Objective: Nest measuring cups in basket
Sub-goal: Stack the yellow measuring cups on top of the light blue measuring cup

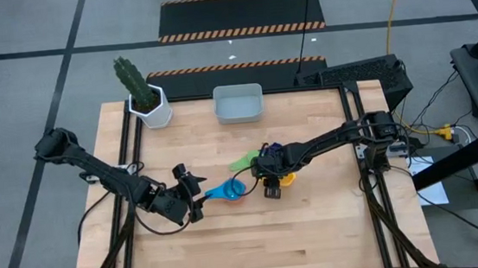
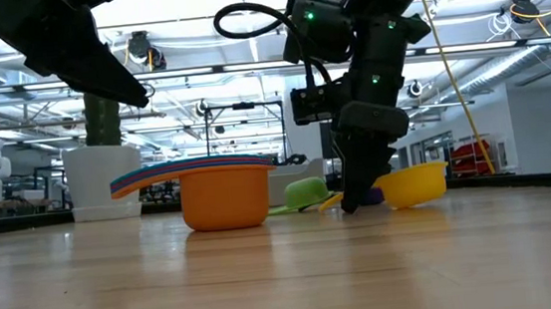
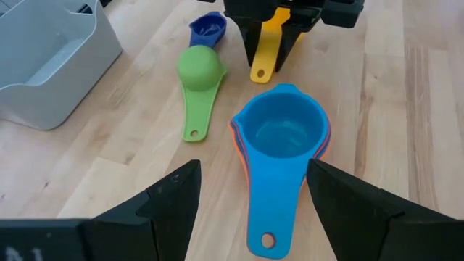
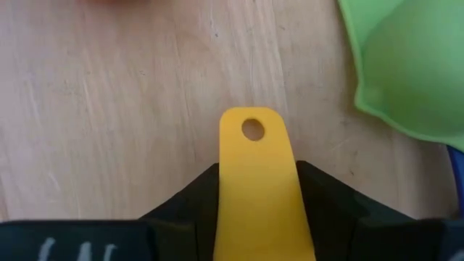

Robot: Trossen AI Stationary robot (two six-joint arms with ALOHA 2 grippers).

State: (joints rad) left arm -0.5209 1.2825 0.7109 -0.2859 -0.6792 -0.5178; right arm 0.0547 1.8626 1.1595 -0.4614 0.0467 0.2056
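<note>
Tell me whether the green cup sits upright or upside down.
Upside down: the green cup shows its domed bottom in the left wrist view, rim on the table.

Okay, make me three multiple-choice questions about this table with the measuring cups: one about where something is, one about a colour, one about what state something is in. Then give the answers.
1. Where does the basket stand?
A. at the table's far edge, beside the cactus pot
B. under the left gripper
C. on the stack of cups

2. What colour is the top cup of the nested stack?
A. red
B. light blue
C. green

3. How does the green cup lie?
A. upright in the basket
B. held in a gripper
C. mouth down on the table

Answers: 1 A, the high view shows it there. 2 B, the left wrist view shows a light blue bowl on top. 3 C, its domed bottom faces up.
</note>
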